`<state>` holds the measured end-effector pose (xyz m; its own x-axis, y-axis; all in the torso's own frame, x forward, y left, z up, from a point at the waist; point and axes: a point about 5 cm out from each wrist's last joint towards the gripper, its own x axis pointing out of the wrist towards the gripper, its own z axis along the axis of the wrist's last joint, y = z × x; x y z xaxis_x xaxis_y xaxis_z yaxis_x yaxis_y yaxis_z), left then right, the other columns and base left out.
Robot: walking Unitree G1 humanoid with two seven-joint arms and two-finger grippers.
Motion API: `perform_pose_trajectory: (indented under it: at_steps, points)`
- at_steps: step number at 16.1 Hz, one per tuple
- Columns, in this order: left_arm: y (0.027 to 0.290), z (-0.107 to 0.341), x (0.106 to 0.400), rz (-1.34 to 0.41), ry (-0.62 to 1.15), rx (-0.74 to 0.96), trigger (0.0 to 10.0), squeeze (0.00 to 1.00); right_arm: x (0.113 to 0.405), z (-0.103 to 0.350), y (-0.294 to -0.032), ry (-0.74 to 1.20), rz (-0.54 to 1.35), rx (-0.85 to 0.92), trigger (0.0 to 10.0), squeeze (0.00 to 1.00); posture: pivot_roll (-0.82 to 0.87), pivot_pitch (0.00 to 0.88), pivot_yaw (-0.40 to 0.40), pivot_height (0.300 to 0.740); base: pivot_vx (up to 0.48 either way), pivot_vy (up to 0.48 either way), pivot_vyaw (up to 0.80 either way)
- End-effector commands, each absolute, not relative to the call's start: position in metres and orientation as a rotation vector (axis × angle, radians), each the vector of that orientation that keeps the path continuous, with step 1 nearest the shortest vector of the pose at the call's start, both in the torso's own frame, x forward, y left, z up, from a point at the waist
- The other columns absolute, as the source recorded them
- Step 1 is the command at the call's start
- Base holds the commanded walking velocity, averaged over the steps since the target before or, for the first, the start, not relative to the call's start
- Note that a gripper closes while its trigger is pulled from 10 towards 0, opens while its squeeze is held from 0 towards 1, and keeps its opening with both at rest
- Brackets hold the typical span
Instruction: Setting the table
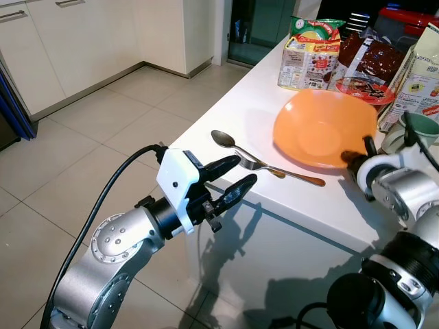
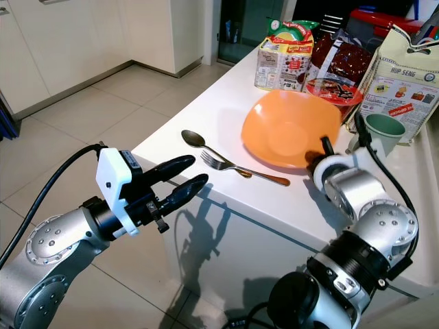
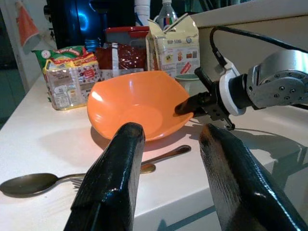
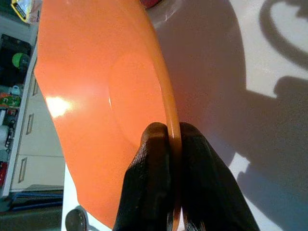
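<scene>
Right claw (image 4: 168, 144) clenched on the near rim of the orange bowl (image 1: 319, 127), one finger inside, one outside; bowl sits tilted on the white desk (image 1: 254, 103) by the food packets (image 1: 312, 51). Spoon (image 1: 236, 145) and fork (image 1: 274, 170) lie crossed just left of it. Left claw (image 1: 230, 181) released, hanging off the desk corner.

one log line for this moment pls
phase: placing bowl | right gripper: shut on orange bowl rim, bowl tilted on white table | left gripper: open, off table edge | spoon, fork: beside bowl
</scene>
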<state>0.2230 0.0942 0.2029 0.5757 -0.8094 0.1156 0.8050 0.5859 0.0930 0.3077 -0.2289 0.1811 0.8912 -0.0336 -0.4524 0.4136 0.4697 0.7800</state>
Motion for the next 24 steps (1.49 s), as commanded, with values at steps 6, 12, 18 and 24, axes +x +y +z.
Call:
perform_pose_trajectory:
  at_steps: [6, 12, 18, 24]
  points:
    - [0.095, 0.205, 0.229, -0.93, -0.171, 0.061, 10.0, 0.0, 0.314, 0.19, -0.221, 0.363, -0.214, 1.152, 0.0, 0.0, 0.09, 0.0, -0.041, 0.74, 0.0, 0.0, 0.0]
    - [0.11, 0.212, 0.249, -0.723, -0.224, 0.106, 10.0, 0.0, 0.316, 0.244, -0.201, 0.095, 0.175, 1.154, 0.0, 0.0, 0.08, 0.0, -0.038, 0.74, 0.0, 0.0, 0.0]
    - [0.142, 0.209, 0.273, -0.361, -0.19, 0.144, 10.0, 0.0, 0.307, 0.263, -0.191, -0.16, 0.175, 0.659, 10.0, 0.0, 0.08, 0.0, -0.038, 0.74, 0.0, 0.0, 0.0]
    - [0.136, 0.207, 0.274, -0.344, -0.189, 0.159, 10.0, 0.0, 0.296, 0.256, -0.167, -0.28, 0.221, 0.337, 10.0, 0.0, 0.08, 0.0, -0.035, 0.74, -0.139, 0.0, 0.0]
